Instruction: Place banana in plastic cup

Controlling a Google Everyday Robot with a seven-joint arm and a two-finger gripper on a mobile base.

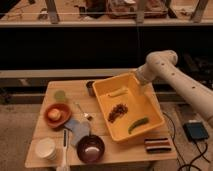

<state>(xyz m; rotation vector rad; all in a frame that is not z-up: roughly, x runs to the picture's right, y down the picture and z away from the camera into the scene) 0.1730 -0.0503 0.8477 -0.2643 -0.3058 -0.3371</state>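
Observation:
The small pale yellow banana [117,93] lies in the far part of the yellow tray [150,107]. The pale green plastic cup [60,95] stands upright at the table's far left, well apart from the tray. My white arm reaches in from the right. Its gripper [141,86] hangs over the tray's far right corner, to the right of the banana and above it. Nothing shows in the gripper.
In the tray lie a dark brown cluster [117,111] and a green pod [137,124]. A dark grey metal cup [90,88] stands by the tray's far left corner. On the left are an orange bowl [56,114], a blue cloth [77,129], a dark bowl [90,148] and a white tub [45,148].

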